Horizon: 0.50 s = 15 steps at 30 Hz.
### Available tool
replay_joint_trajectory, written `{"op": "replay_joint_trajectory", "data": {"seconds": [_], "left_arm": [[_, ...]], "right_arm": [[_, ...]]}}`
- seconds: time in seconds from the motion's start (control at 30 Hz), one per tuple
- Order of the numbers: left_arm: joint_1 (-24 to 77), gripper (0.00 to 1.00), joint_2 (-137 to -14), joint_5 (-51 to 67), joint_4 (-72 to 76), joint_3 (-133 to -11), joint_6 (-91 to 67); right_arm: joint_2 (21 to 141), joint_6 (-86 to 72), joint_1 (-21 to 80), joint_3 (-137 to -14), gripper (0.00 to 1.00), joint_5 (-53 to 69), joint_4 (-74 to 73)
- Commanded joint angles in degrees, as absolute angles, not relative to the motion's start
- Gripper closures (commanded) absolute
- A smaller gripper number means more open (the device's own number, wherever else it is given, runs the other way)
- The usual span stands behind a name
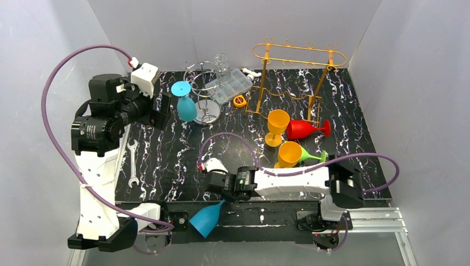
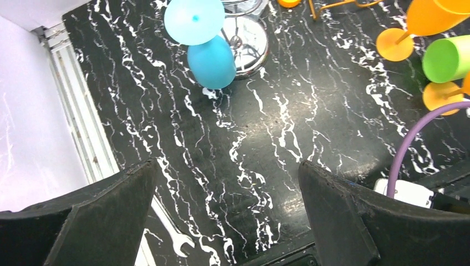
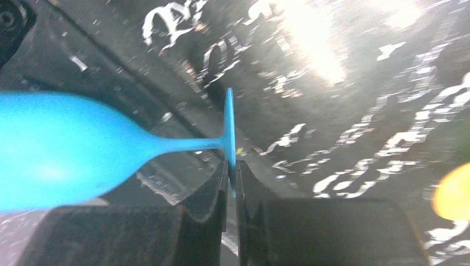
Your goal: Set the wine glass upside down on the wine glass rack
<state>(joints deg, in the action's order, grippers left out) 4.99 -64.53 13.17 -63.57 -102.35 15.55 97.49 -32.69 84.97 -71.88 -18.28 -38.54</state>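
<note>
Left arm (image 1: pixel 97 183): rises upright from its base at the near left corner, elbow folded high, wrist held over the left side of the desk (image 1: pixel 166 160).

Left tool (image 2: pixel 227 216): jaws spread wide, fingers (image 2: pixel 94 221) far apart, nothing between them, pointing down toward the desk.

Right arm (image 1: pixel 294 180): forearm stretched level, running leftward along the near desk edge.

Right tool (image 3: pixel 231 177): jaws drawn almost together, pinching the thin foot of the blue wine glass (image 3: pixel 66 160) edge-on. Stem and bowl stick out sideways, clear of the fingers.
</note>
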Motion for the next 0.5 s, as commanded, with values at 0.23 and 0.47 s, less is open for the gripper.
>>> {"op": "replay_joint_trajectory", "data": {"seconds": [0.23,0.47], "left_arm": [[4.84,0.02,-65.74,34.57,-68.26,-108.09,10.17],[4.83,0.02,-66.05,51.19,-74.28,-106.14,14.47]], "right_arm": [[79.21,-3.59,83.85,-89.0,0.99,-58.19,-36.56],[68.43,23.07,84.33,-83.62,0.99,-55.0,-12.55]]}}
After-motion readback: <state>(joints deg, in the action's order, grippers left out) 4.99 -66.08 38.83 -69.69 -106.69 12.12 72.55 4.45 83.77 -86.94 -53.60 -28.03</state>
